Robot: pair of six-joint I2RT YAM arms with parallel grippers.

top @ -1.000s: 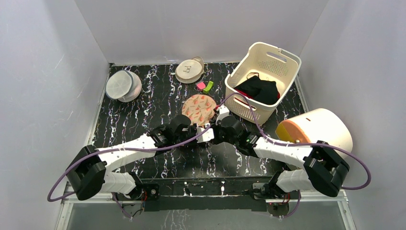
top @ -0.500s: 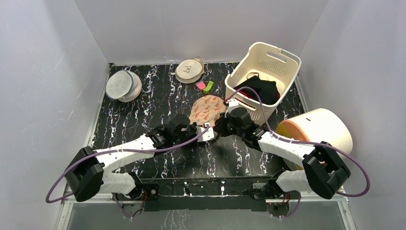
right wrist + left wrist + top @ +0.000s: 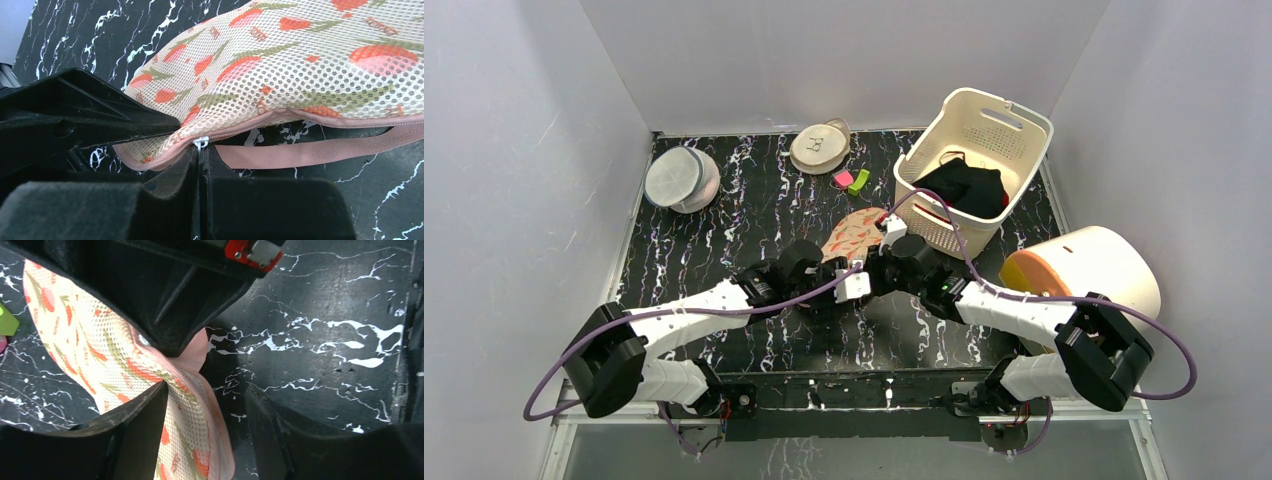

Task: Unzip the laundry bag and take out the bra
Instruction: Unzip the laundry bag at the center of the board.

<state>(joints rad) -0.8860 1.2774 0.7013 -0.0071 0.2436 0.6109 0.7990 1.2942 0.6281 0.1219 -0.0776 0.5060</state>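
At the table's centre, the right claw (image 3: 201, 156) pinched the zipper pull (image 3: 201, 143) on the laundry bag (image 3: 856, 228) edge. The left claw (image 3: 206, 405) straddled that edge, spread, with bare table (image 3: 325, 315) at its 3 o'clock.

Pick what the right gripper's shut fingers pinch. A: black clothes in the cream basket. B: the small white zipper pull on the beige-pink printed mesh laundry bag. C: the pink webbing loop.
B: the right wrist view shows the right gripper closed on the small white zipper pull at the pink trim of the laundry bag.
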